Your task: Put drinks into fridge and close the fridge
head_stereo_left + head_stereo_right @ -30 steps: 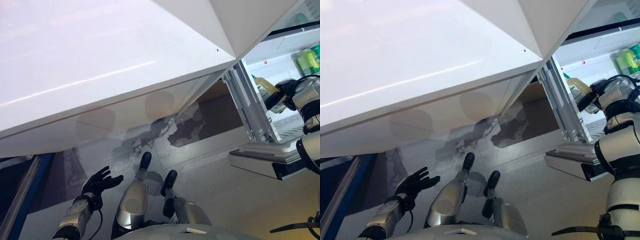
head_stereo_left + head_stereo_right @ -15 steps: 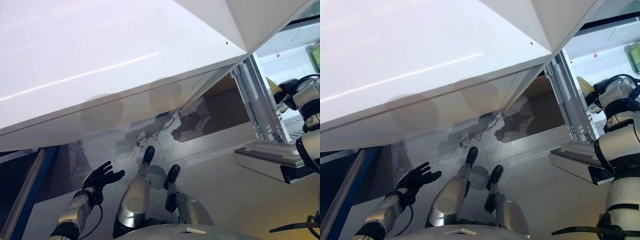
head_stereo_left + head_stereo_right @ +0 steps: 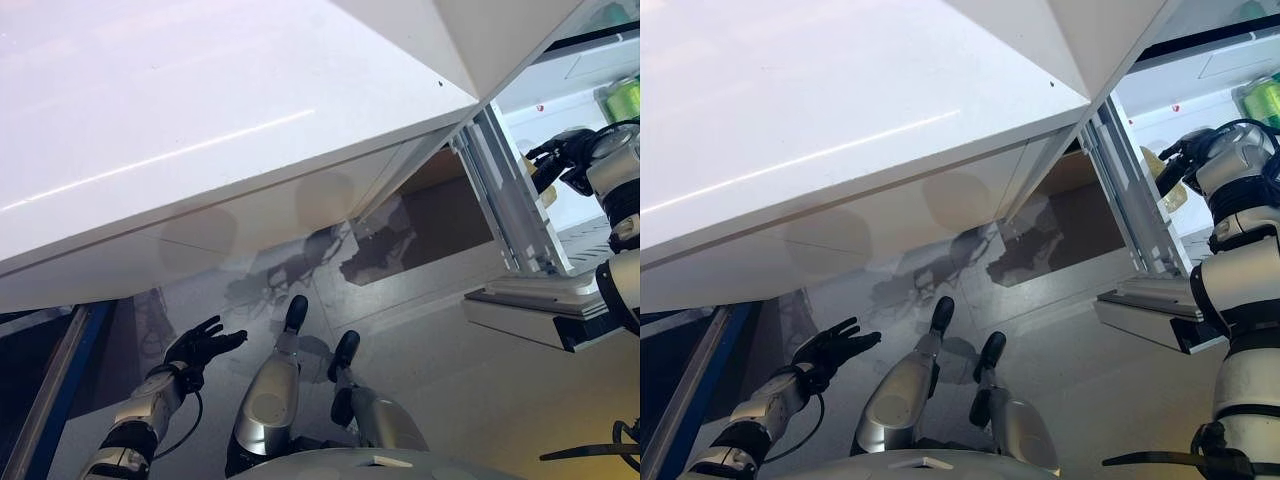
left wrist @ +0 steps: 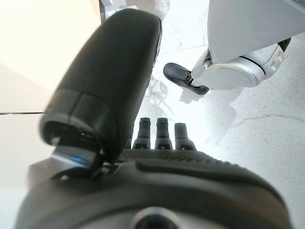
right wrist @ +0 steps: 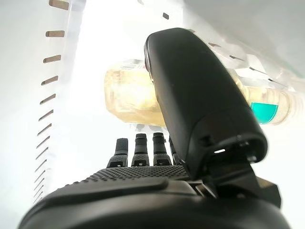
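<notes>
The open fridge is at the upper right. A pale yellow bottle with a teal label lies on its side inside, just past my right hand's fingers; it also shows in the right eye view. My right hand is open at the fridge's left edge, its fingers straight and its thumb standing free of the bottle. Green cans stand deeper in on the same level. My left hand hangs open and empty low at the left, above the floor.
A large white panel slopes across the upper left. The fridge's ribbed side wall and a white ledge jut out below my right hand. A blue-edged frame is at the lower left.
My right hand has let go of the yellow bottle and opened, and now sits beside it. The camera has shifted slightly. The left hand stays put.
</notes>
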